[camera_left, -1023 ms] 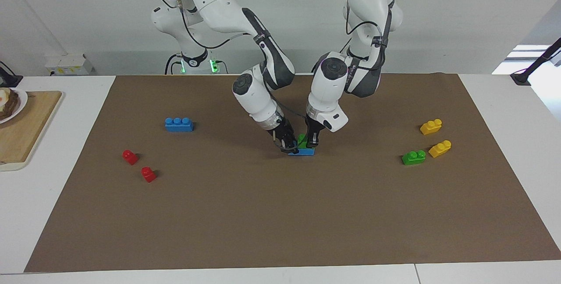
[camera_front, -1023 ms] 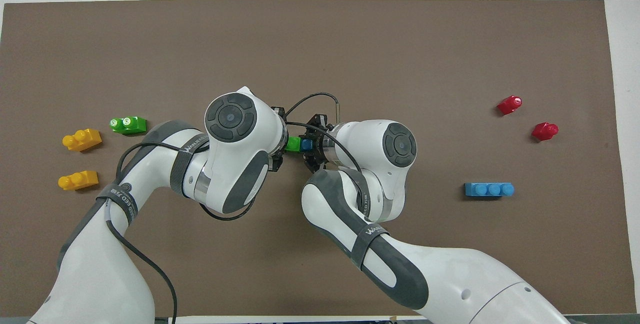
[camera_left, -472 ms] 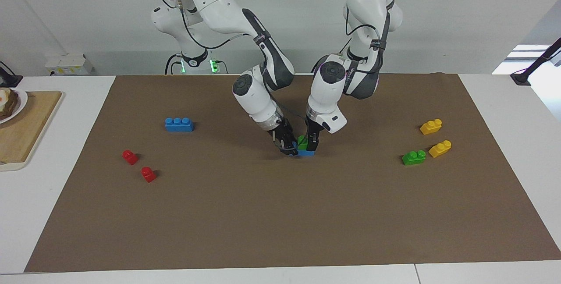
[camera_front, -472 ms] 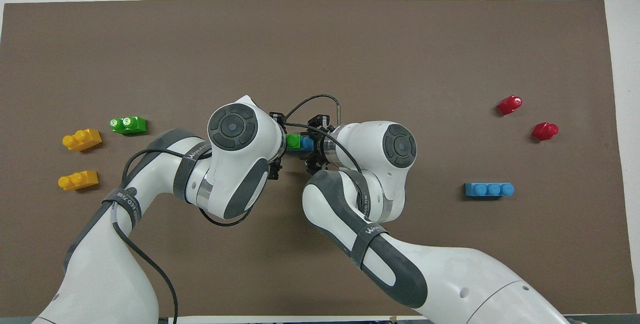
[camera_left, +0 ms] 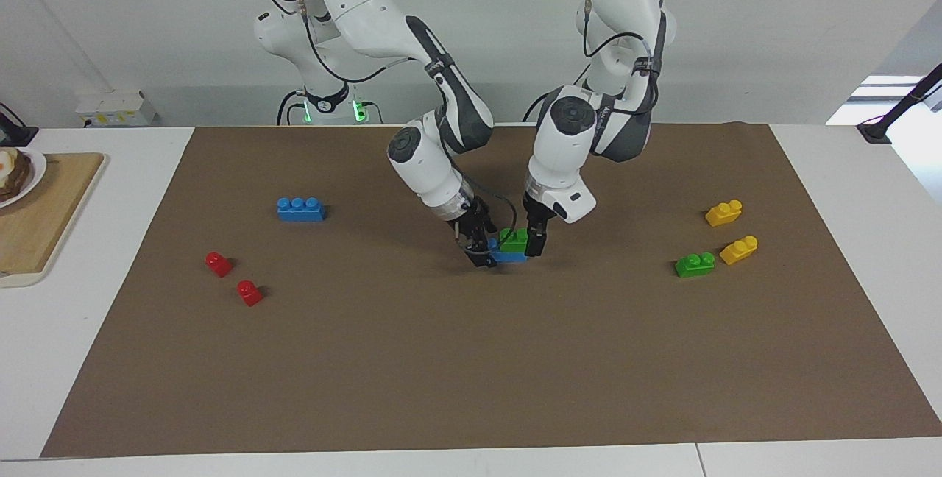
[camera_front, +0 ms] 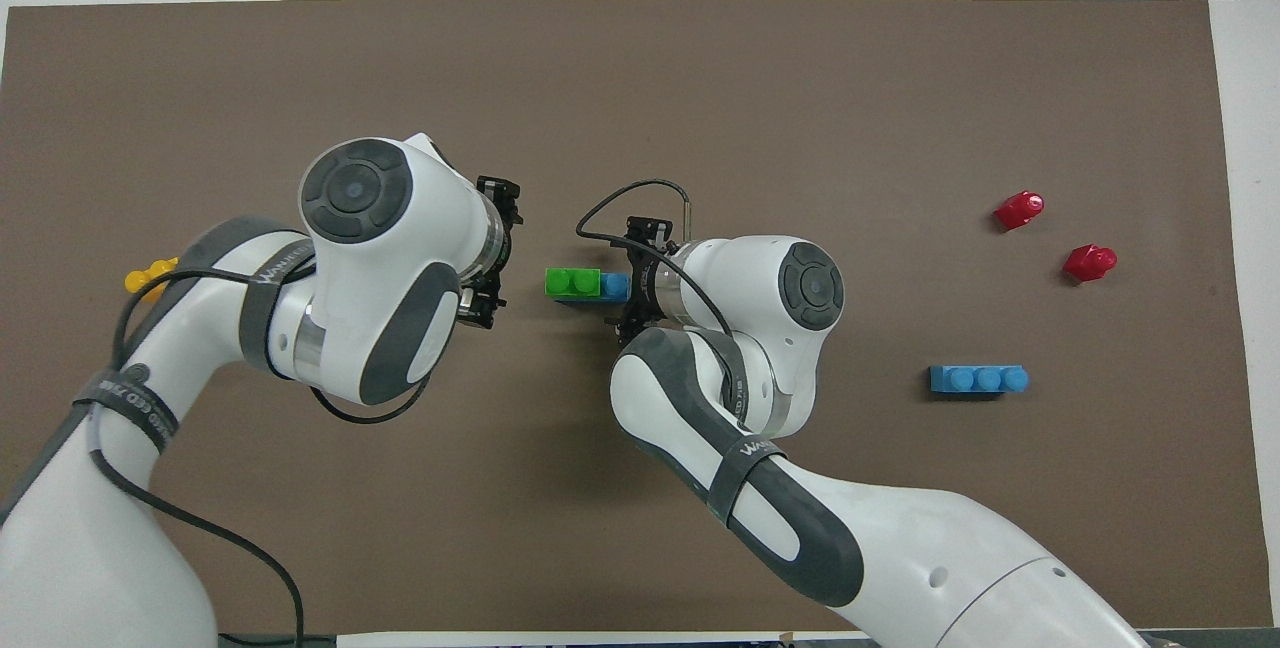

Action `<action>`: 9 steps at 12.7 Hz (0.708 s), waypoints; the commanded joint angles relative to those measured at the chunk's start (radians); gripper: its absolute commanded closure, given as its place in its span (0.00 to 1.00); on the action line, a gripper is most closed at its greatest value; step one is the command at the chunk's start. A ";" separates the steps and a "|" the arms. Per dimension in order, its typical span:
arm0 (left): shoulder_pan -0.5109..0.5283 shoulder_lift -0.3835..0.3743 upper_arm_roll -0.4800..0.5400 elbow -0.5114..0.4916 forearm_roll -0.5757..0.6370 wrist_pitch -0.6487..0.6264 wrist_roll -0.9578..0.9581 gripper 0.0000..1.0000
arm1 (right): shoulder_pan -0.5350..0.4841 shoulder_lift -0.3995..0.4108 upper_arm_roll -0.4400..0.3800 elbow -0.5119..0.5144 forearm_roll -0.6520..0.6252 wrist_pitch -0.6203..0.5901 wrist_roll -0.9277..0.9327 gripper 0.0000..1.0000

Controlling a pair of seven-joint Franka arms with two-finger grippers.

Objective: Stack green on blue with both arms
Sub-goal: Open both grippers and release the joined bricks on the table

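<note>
Green brick [camera_left: 514, 238] seated on blue brick [camera_left: 509, 255], mid-tabletop [camera_left: 441, 359]. Right pincer [camera_left: 482, 250] open around blue brick's end, stack released. Left pincer [camera_left: 535, 241] just beside green brick, apart from it; fingers spread, empty. Second blue brick [camera_left: 300, 208] toward right arm's end.

I see a brown mat [camera_left: 441, 359] on the white table [camera_left: 66, 359], with bricks scattered across it.
</note>
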State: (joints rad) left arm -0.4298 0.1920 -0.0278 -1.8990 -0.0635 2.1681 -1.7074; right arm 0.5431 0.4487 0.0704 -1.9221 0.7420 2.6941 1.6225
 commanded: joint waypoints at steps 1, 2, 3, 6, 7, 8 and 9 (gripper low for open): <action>0.090 -0.084 -0.006 0.004 0.013 -0.095 0.186 0.00 | -0.037 -0.025 0.008 0.000 0.034 0.006 -0.041 0.02; 0.115 -0.098 -0.006 0.008 0.013 -0.134 0.290 0.00 | -0.051 -0.040 0.006 0.002 0.034 -0.014 -0.039 0.02; 0.141 -0.111 -0.004 0.008 0.013 -0.166 0.405 0.00 | -0.070 -0.060 0.006 0.000 0.034 -0.046 -0.039 0.02; 0.261 -0.158 -0.004 0.008 0.013 -0.227 0.745 0.00 | -0.146 -0.123 0.003 0.000 0.033 -0.149 -0.043 0.02; 0.304 -0.181 -0.004 0.008 0.013 -0.252 0.850 0.00 | -0.172 -0.145 0.003 0.000 0.030 -0.186 -0.044 0.02; 0.348 -0.201 -0.004 0.008 0.013 -0.284 0.973 0.00 | -0.201 -0.163 0.002 0.000 0.020 -0.222 -0.050 0.02; 0.380 -0.221 -0.003 0.008 0.013 -0.327 1.120 0.00 | -0.231 -0.183 0.002 0.000 0.017 -0.264 -0.099 0.02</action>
State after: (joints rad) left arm -0.1087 0.0227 -0.0207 -1.8868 -0.0618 1.9179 -0.7842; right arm 0.3629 0.3085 0.0642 -1.9086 0.7421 2.4919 1.6000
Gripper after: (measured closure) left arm 0.000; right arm 0.000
